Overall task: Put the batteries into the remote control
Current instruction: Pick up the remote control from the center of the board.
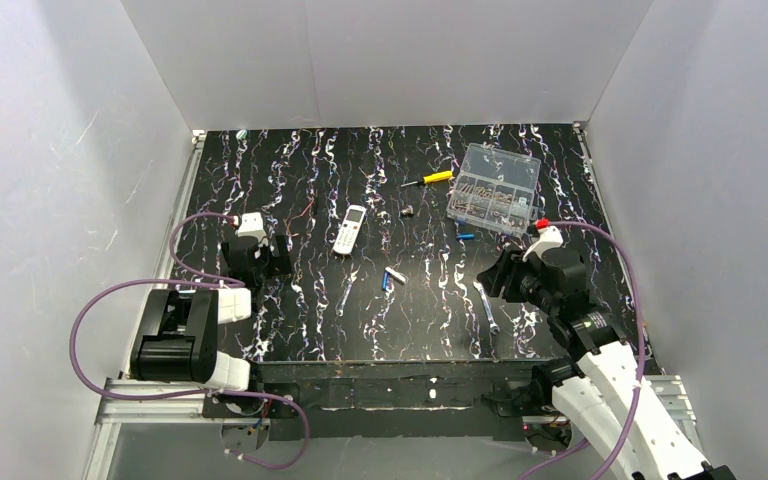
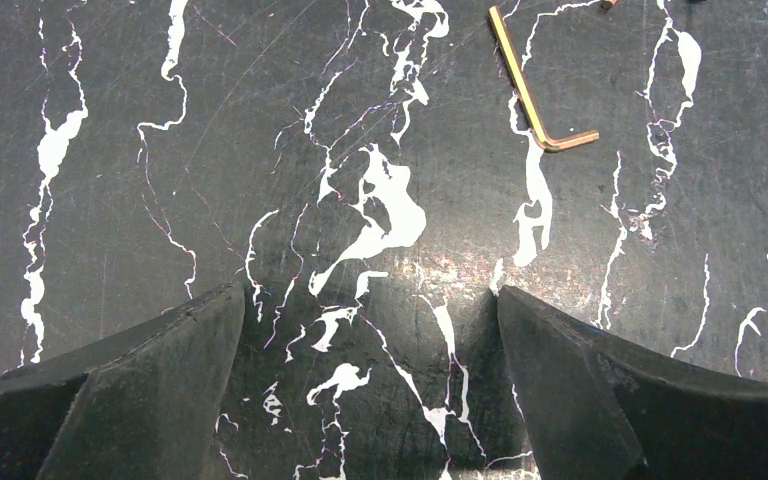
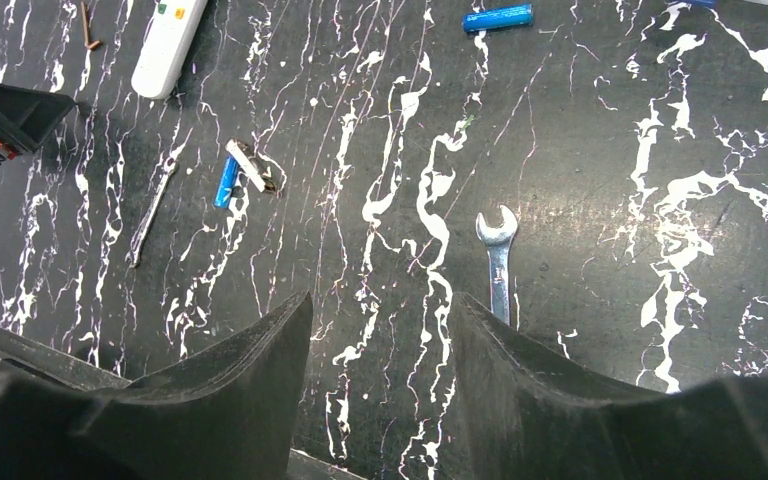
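Note:
The white remote control lies face up at mid table; its end shows in the right wrist view. One blue battery lies in front of it beside a short whitish cylinder, and also shows in the right wrist view. A second blue battery lies near the clear box, and also shows in the right wrist view. My left gripper is open and empty over bare table, left of the remote. My right gripper is open and empty, right of the batteries.
A clear compartment box stands at the back right, with a yellow-handled screwdriver beside it. A silver wrench lies just by my right fingers. A thin tool lies left of the near battery. A gold hex key lies ahead of my left gripper.

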Available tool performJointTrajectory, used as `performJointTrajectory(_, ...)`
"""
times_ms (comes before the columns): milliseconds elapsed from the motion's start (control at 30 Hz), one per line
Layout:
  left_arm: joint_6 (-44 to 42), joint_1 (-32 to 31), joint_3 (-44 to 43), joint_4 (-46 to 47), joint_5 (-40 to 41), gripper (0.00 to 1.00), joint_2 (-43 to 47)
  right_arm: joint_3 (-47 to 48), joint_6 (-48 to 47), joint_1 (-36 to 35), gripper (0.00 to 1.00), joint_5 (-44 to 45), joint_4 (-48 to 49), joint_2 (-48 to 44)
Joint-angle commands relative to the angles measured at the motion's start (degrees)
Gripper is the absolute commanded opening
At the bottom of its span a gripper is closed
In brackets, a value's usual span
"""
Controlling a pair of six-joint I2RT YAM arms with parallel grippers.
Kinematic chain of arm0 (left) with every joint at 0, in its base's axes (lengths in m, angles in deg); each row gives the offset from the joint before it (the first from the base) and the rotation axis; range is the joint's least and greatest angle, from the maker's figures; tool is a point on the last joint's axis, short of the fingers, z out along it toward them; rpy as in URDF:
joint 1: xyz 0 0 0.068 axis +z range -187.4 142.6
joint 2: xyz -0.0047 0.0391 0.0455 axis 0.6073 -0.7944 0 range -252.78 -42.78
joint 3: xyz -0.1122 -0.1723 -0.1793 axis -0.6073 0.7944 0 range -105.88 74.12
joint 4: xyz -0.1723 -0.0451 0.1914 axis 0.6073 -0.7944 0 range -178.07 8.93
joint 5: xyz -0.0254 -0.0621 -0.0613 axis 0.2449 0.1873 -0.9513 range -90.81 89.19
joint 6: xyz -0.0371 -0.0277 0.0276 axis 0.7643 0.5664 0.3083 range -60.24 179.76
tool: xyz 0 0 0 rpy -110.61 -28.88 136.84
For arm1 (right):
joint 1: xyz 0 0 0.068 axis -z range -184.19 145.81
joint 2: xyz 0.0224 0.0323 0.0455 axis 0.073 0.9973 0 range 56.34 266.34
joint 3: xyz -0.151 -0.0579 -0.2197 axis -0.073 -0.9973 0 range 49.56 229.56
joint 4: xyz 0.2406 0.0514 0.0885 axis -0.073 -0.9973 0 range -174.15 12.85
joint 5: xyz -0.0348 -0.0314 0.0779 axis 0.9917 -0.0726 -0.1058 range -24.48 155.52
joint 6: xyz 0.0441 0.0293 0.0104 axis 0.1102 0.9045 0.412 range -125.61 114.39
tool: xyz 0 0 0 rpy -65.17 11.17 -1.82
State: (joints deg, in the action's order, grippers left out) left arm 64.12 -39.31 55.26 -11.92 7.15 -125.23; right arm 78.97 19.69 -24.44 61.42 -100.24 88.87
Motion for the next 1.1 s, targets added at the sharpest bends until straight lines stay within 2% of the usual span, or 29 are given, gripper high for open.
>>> performJointTrajectory(0, -2.1, 0.3, 2.1, -11.2, -0.5, 0.99, -2.6, 1.0, -0.2, 0.3, 0.61, -0.6, -0.1, -0.8)
performJointTrajectory(267, -2.1, 0.3, 1.9, -11.5, -0.6, 1.00, -2.5, 1.5, 0.2, 0.3, 0.61, -0.7, -1.8, -2.5)
performJointTrajectory(333, -2.5, -1.2, 1.5, -12.7, 3.5, 0.99, -1.2, 1.7, 0.3, 0.3, 0.61, -0.5, -2.4, -3.2)
performJointTrajectory(367, -2.9, -2.1, 0.2, -16.2, 6.1, 1.00, 0.5, 1.9, 0.3, 0.3, 0.61, -0.4, -2.7, -3.5)
performJointTrajectory(467, -2.8, -3.2, -7.8, -35.4, 8.2, 1.00, 6.0, 2.4, 0.1, 0.3, 0.61, -0.4, -3.8, -4.3)
performJointTrajectory(533, 0.9, -3.2, -14.2, -49.5, 9.0, 0.99, 8.7, 2.0, -0.2, 0.3, 0.61, -0.2, -4.3, -4.8)
performJointTrajectory(600, 4.0, -3.2, -17.9, -57.6, 8.8, 1.00, 11.0, 1.6, -0.2, 0.3, 0.61, 0.0, -4.6, -5.4)
performJointTrajectory(767, 11.4, -3.2, -26.3, -73.1, 1.6, 0.99, 15.9, 1.4, -0.2, 0.3, 0.61, -0.9, -4.6, -5.7)
performJointTrajectory(867, 13.0, -3.2, -33.1, -80.1, -9.9, 0.99, 13.8, 1.5, -0.1, 0.3, 0.61, -1.1, -4.5, -5.3)
performJointTrajectory(967, 14.8, -4.3, -37.0, -81.7, -18.1, 0.99, 11.0, 1.8, 0.1, 0.3, 0.61, -1.2, -4.3, -4.7)
performJointTrajectory(1067, 16.5, -7.3, -39.0, -79.5, -20.4, 0.99, 9.3, 2.3, 0.5, 0.3, 0.61, -1.0, -4.6, -4.3)
